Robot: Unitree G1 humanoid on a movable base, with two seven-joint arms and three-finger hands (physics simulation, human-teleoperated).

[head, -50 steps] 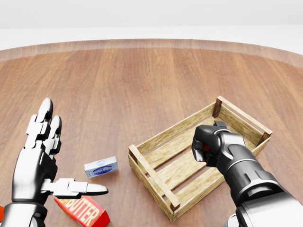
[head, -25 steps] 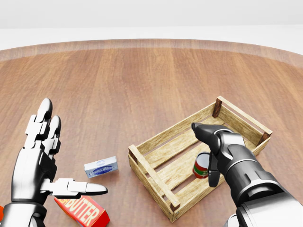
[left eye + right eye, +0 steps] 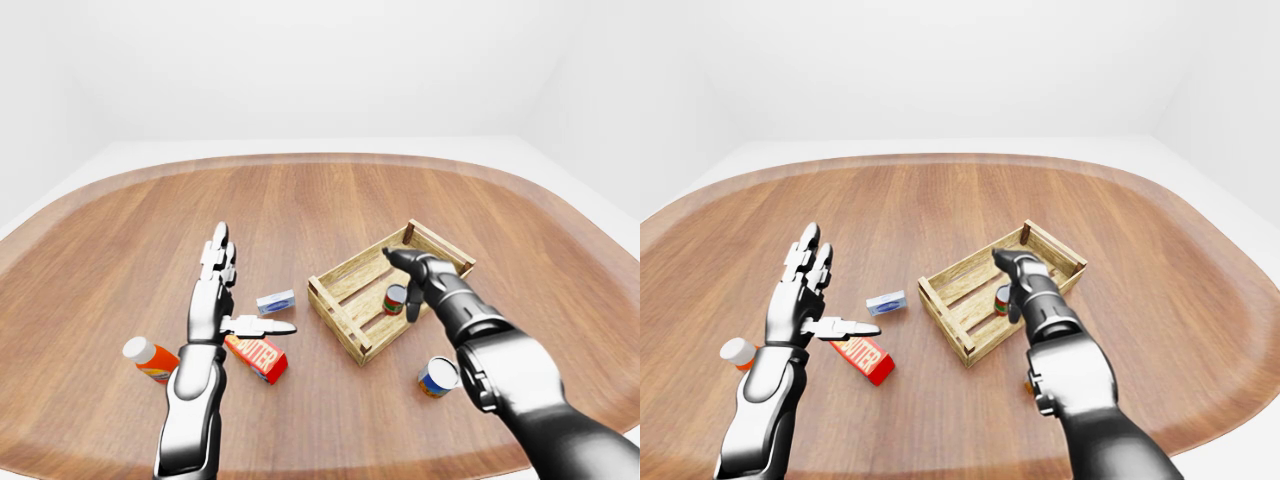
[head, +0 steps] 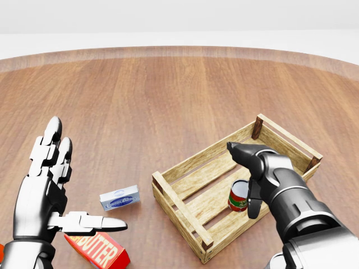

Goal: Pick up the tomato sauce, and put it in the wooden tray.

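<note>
Tomato sauce can (image 4: 238,197): upright inside the wooden tray (image 4: 180,204), on the slats, toward the tray's lower-right long wall in the head view. Red label with a green band, silver lid facing up.

Right robot hand (image 4: 253,178): over the tray, fingers spread, nothing gripped. One finger (image 4: 239,149) extended toward the view's upper left above the can; another finger (image 4: 253,202) hanging down just beside the can's right side. Contact with the can not determinable.

Left robot hand (image 4: 49,185): raised above the tabletop (image 4: 168,101) at the head view's lower left, fingers straight and spread, thumb pointing right, holding nothing.

Wooden tray: set diagonally on the tabletop, dark corner posts at its upper-right end.

Other items on the tabletop:
- Small blue-and-white box (image 4: 120,198), lying flat, just left of the tray.
- Red butter box (image 4: 98,250), below the small box, partly under the left thumb in the head view.
- Orange bottle with white cap (image 3: 150,359), lying on its side, left of the butter box.
- Blue-and-white can (image 3: 437,377), upright, outside the tray, near its lower-right corner in the left-eye view.
</note>
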